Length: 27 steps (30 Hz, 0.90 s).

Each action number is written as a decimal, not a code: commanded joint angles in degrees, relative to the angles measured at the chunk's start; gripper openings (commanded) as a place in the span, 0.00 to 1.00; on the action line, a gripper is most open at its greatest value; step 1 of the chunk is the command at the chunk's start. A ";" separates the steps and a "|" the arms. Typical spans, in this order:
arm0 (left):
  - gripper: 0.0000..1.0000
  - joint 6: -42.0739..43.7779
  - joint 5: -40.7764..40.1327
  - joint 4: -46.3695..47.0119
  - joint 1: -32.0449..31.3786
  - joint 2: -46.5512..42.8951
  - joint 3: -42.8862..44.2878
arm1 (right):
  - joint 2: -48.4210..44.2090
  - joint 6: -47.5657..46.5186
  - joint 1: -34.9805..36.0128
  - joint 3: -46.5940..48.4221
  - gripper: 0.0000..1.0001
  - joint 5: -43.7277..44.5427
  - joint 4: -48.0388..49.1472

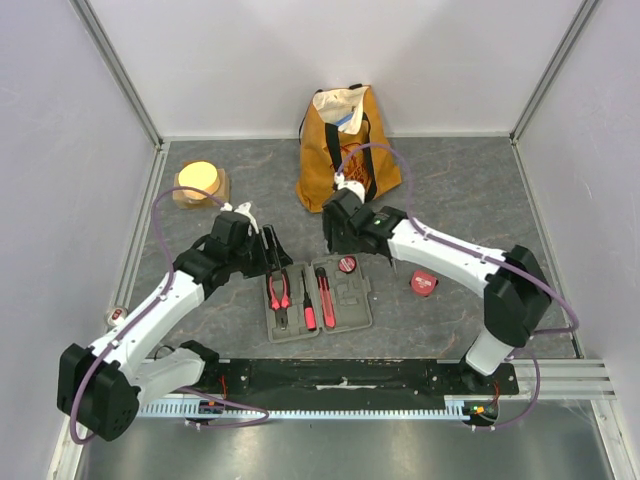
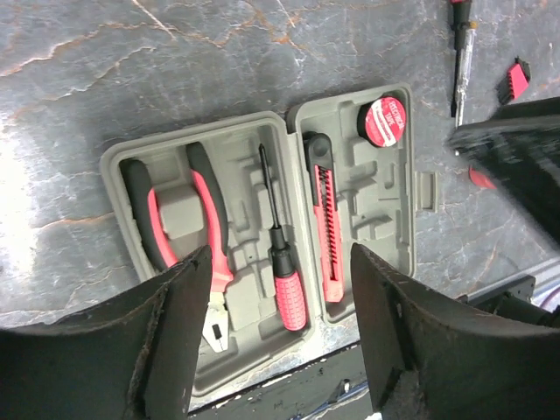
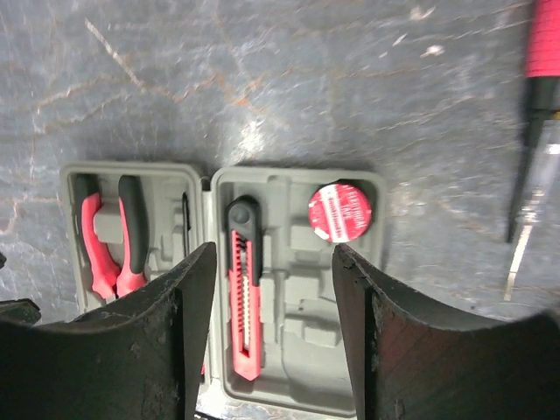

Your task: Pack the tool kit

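Grey case open flat | long axis left-right | knife lies near-far

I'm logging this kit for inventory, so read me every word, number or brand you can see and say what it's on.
Only one label can be quoted with confidence.
Round red disc in the case: white label with dark print, reading "ELECTRICAL TAPE".
Knife, pliers, screwdriver: no lettering visible.
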 commanded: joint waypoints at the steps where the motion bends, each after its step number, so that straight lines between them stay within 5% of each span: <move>1: 0.72 0.82 -5.28 -2.07 0.55 -3.14 0.51 | -5.16 -2.01 -3.26 1.16 0.63 5.17 -2.45; 13: 0.77 0.38 -6.78 -4.36 6.88 -2.62 -5.12 | -9.74 -3.25 -15.12 -6.48 0.69 10.89 -1.83; 27: 0.77 -0.15 -1.77 4.96 8.46 2.91 -4.86 | 2.29 -16.51 -23.75 -5.53 0.52 -5.45 8.97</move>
